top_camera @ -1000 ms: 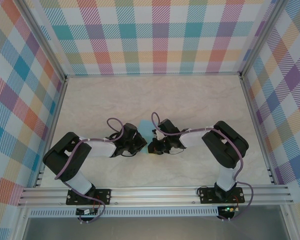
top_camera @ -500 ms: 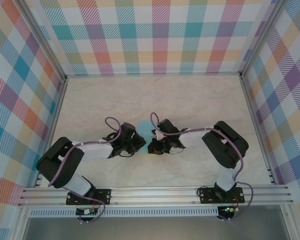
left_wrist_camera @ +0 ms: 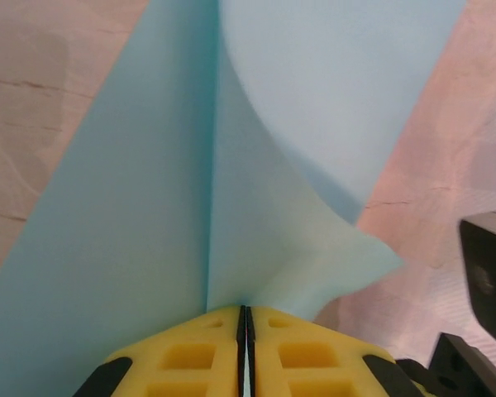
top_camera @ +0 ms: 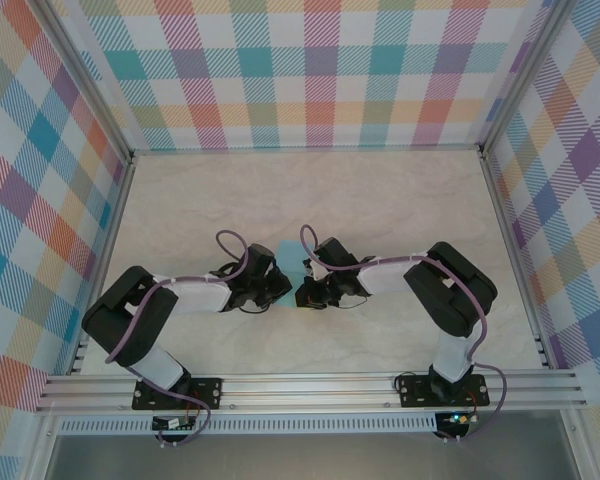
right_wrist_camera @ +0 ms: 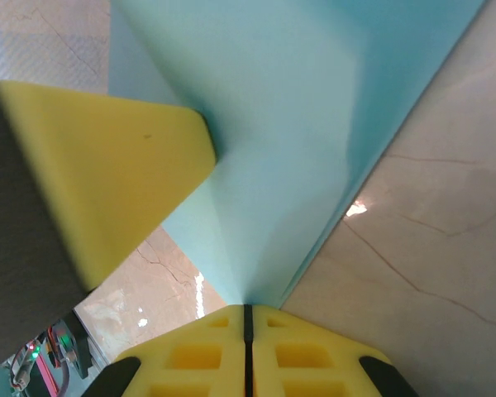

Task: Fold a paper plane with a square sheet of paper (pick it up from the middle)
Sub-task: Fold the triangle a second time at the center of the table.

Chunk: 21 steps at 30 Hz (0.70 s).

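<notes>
The light-blue square sheet of paper lies creased and partly folded on the table between my two grippers. In the left wrist view the paper has a straight crease running away from my left gripper, and a flap lifts on the right. The left jaws are shut on its near edge. My right gripper is shut on the paper at another folded point. A yellow finger of the left gripper crosses that view. From above, the left gripper and the right gripper nearly meet. No paper plane shape shows.
The pale marbled table stretches behind and beside the arms. Plaid walls with metal posts close in the left, right and far sides. A metal rail carries both arm bases at the near edge.
The left arm's elbow swung out to the left and down, then came back. Its gripper stayed at the paper. The right arm has not moved.
</notes>
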{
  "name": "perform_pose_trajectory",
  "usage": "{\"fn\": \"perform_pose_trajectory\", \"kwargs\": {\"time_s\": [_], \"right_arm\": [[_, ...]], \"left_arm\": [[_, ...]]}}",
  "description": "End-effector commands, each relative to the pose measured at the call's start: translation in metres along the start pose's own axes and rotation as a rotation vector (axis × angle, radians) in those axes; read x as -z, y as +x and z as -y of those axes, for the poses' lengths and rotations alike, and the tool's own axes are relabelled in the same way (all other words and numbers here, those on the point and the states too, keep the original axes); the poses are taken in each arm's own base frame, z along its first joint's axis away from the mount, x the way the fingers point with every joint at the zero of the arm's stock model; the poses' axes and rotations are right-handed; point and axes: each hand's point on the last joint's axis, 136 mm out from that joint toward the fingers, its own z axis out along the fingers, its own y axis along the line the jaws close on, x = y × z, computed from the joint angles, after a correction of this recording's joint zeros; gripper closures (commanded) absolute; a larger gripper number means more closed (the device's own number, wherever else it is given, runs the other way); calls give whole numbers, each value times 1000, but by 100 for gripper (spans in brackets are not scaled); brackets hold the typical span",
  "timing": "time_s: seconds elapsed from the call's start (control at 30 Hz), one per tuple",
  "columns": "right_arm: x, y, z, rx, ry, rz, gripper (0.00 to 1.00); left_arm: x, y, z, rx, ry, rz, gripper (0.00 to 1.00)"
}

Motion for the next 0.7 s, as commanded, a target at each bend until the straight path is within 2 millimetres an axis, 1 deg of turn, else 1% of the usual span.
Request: {"fn": "perform_pose_trajectory", "kwargs": {"time_s": [0.0, 0.17, 0.23, 0.3, 0.47, 0.67], "right_arm": [[4, -2, -1, 20, 32, 10, 91], [22, -17, -27, 77, -10, 79, 90], [27, -22, -32, 91, -6, 108, 90], [27, -24, -31, 92, 3, 116, 90], [15, -24, -20, 65, 20, 93, 90], [6, -23, -7, 47, 55, 78, 91]], "left_arm": [[-7, -5, -3, -13, -19, 0, 90], [-12, 1, -13, 2, -44, -29, 92], [-13, 3, -14, 7, -44, -34, 92], [-12, 4, -15, 10, -45, -36, 92], [-12, 5, -15, 15, -38, -44, 92], [-10, 6, -12, 15, -28, -47, 93]]}}
